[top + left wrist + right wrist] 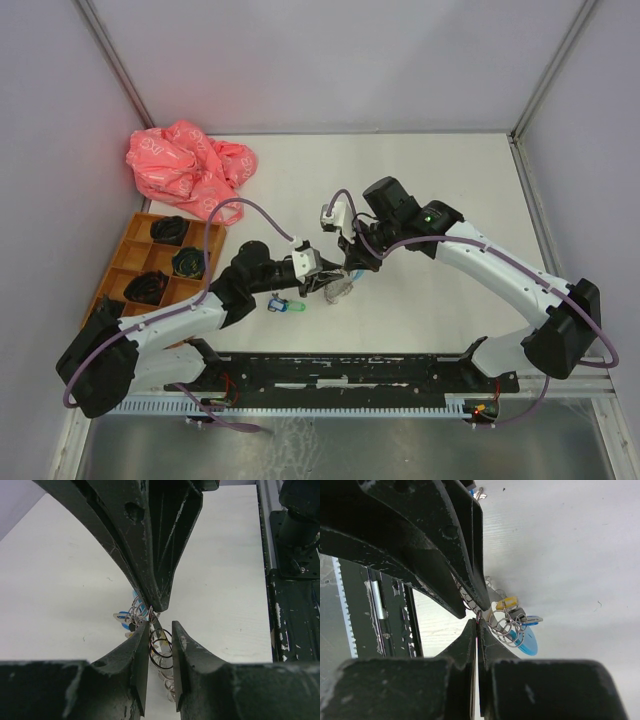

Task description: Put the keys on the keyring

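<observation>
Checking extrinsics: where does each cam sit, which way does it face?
Top external: above, behind the bases, looking down on table; both arms, left pincer, right pincer.
Left wrist: faces along own fingers to key bunch; right pincer opposite.
Right wrist: along own shut fingers, same bunch; left pincer opposite.
Shared: key bunch, all views.

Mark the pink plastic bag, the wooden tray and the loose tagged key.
pink plastic bag [190,165], top view, its crumpled middle.
wooden tray [128,255], top view, a bare left compartment.
loose tagged key [285,306], top view, its middle.
</observation>
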Robot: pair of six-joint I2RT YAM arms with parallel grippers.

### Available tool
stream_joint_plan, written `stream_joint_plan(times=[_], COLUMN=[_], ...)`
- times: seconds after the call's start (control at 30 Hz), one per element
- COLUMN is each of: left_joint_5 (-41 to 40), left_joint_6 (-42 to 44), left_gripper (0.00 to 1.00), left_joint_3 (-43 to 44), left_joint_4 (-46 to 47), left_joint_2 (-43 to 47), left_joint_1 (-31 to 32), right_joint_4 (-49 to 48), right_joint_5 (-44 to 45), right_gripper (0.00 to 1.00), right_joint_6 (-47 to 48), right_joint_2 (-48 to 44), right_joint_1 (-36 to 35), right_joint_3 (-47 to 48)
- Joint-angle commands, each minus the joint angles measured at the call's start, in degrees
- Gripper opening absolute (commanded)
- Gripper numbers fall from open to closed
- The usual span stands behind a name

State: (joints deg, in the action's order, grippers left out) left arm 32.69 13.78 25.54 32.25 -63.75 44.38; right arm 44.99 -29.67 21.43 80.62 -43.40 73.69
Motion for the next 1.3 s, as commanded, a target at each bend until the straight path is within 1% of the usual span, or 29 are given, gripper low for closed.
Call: stream_joint_plan(times=[0.0, 0.1, 0.3, 0.53, 0.67, 0.8, 0.87, 0.9, 0.93, 0.97, 1.1, 1.17, 1.27], left_joint_5=[2.9, 2.9, 2.9, 4.7, 5.4, 5.9, 5.9, 5.8, 5.7, 5.4, 2.4, 0.8, -1.8], left_joint_6=[2.3, 2.1, 0.4, -1.0, -1.5, -1.6, -1.6, -1.7, -1.8, -1.9, -4.4, -6.5, -9.8], left_gripper=[0.31, 0.33, 0.33, 0.3, 0.26, 0.14, 0.06, 0.03, 0.03, 0.03, 0.03, 0.03, 0.03], left_joint_3=[3.0, 3.0, 1.7, 2.1, 2.4, 2.9, 3.0, 2.9, 2.8, 2.8, 1.4, -0.3, -2.4], left_joint_4=[0.1, -0.1, 2.1, 3.4, 3.3, 3.1, 3.0, 3.0, 3.1, 3.1, 5.3, 8.8, 12.6], left_joint_2=[0.3, 0.8, 1.5, 0.5, -0.3, -0.9, -1.0, -1.0, -0.9, -0.9, -0.5, -0.3, -0.1], left_joint_1=[-0.6, -0.8, -1.7, -1.9, -2.0, -1.9, -1.9, -1.9, -2.0, -1.9, -2.0, -2.0, -2.1], right_joint_4=[-0.4, -0.1, 0.0, -0.3, -0.5, -0.7, -0.8, -0.7, -0.8, -1.0, -5.0, -9.0, -17.4], right_joint_5=[-2.8, -3.0, -3.5, -4.9, -5.4, -5.8, -6.1, -6.0, -5.8, -5.5, -3.4, -1.5, 1.0], right_gripper=[0.01, 0.0, 0.01, 0.01, 0.01, 0.01, 0.01, 0.01, 0.01, 0.03, 0.16, 0.22, 0.29], right_joint_6=[2.6, 3.3, 4.5, 5.8, 6.4, 6.6, 6.8, 7.0, 7.0, 7.0, 4.9, 3.3, 0.8], right_joint_2=[-0.9, -0.9, -1.5, -2.0, -1.9, -1.7, -1.7, -1.7, -1.9, -2.2, -5.1, -7.7, -12.9], right_joint_1=[-0.4, -0.6, -0.6, -0.7, -0.8, -0.8, -0.9, -0.9, -0.9, -0.9, -0.9, -0.8, -0.6], right_joint_3=[1.2, 1.3, 1.1, 0.4, 0.1, 0.0, 0.0, -0.1, -0.2, -0.4, -2.2, -4.4, -10.4])
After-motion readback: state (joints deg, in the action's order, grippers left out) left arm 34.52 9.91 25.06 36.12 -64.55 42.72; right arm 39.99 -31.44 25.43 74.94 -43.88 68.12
